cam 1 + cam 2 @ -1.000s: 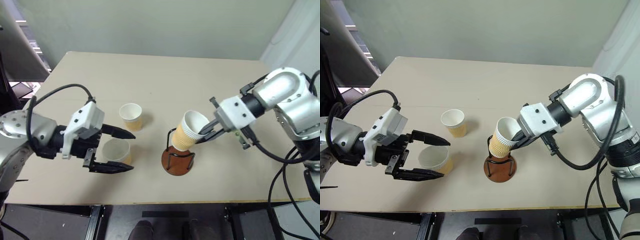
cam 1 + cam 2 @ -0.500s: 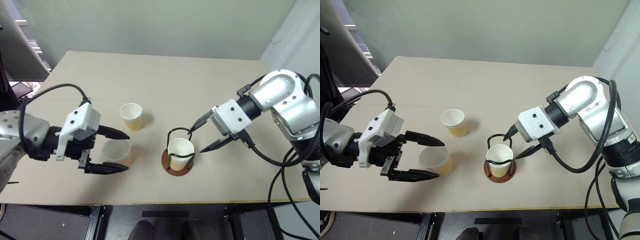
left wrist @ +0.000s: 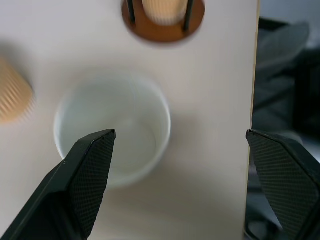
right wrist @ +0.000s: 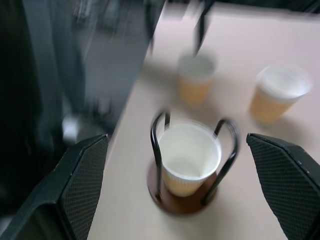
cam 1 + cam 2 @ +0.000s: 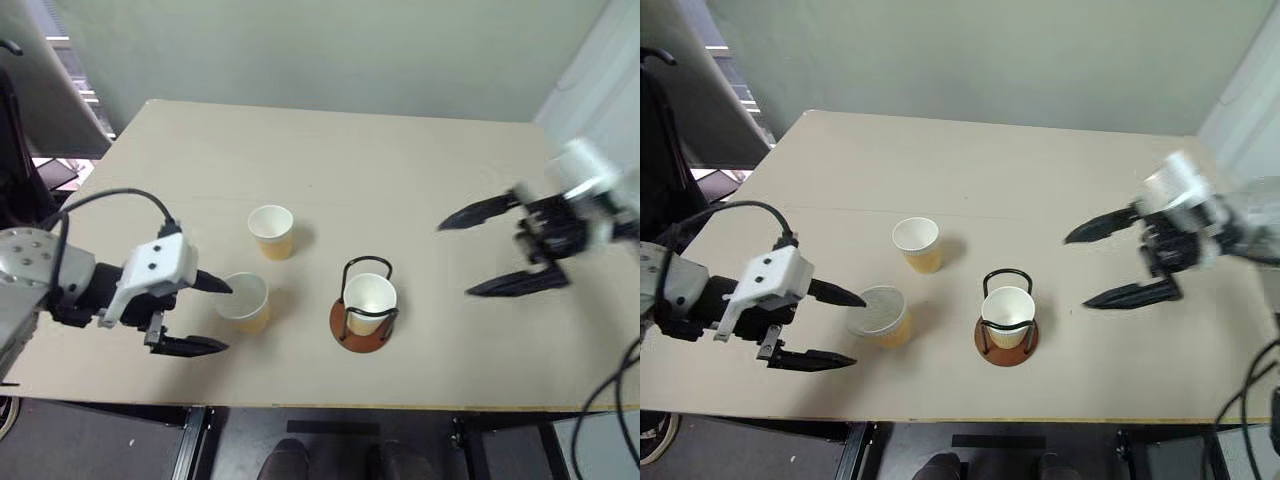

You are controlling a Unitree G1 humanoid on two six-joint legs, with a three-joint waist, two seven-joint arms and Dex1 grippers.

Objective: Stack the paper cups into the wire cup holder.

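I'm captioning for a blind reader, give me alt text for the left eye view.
One paper cup sits upright in the wire cup holder on a beige table. The open left gripper straddles a second cup, a third cup stands behind, and the open right gripper hovers apart.

The right claw point(image 5: 505, 250) is blurred, its arm cut off.

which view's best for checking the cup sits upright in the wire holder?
Right wrist view: the paper cup stands upright inside the wire cup holder, close and nearly unobstructed, though slightly blurred. Both eye views show the same cup from above, smaller. Left wrist view catches the holder's base and the cup's lower wall at the frame edge.
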